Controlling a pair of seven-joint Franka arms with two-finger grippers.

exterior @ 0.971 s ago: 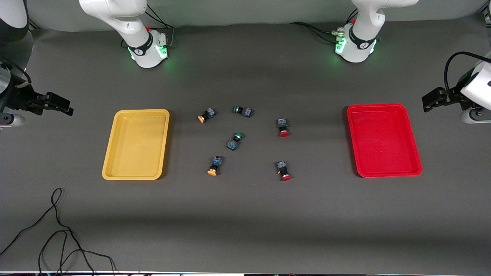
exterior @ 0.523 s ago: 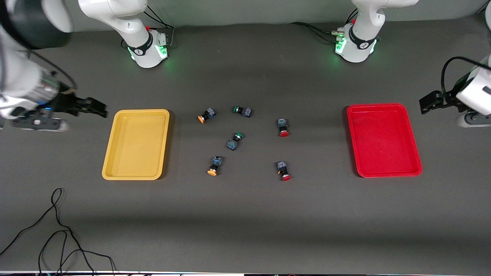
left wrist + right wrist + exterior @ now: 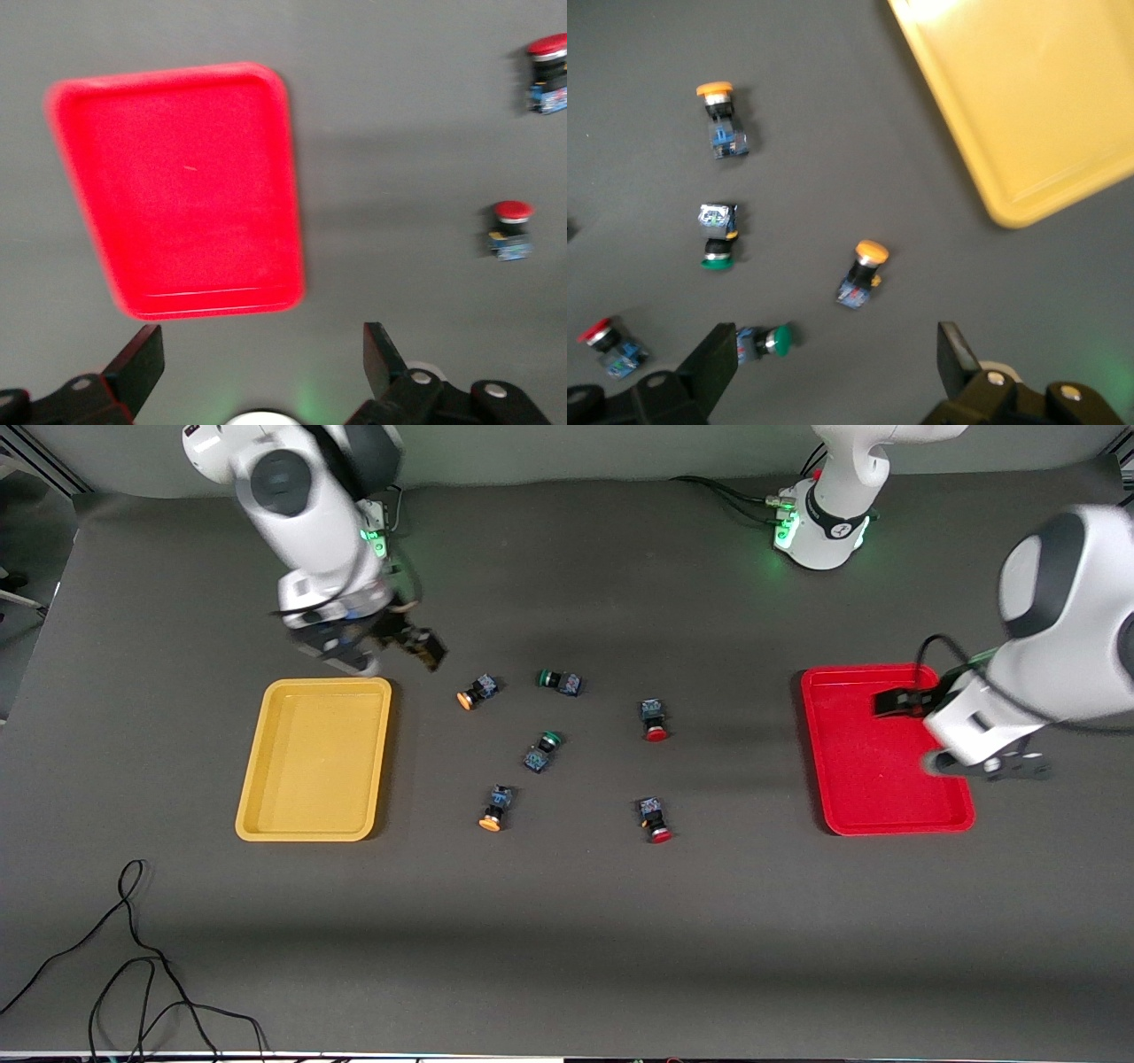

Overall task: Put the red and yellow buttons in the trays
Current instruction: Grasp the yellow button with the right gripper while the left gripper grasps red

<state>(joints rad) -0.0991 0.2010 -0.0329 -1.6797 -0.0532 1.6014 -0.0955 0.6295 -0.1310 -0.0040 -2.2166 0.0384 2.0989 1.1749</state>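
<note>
Six push-button switches are counted mid-desk (image 3: 567, 957): two red buttons (image 3: 655, 721), two yellow buttons (image 3: 477, 691) and two green-capped ones (image 3: 558, 681), flanked by a yellow tray (image 3: 251, 797) at nine o'clock and a red tray (image 3: 819, 779) at three o'clock. No legible writing is seen. Since the earlier frame, the right hand (image 3: 421, 645), fingers apart and empty, has been swung from the desk's edge to the yellow tray's one o'clock corner, and the left hand (image 3: 895, 701), likewise spread, over the red tray.
</note>
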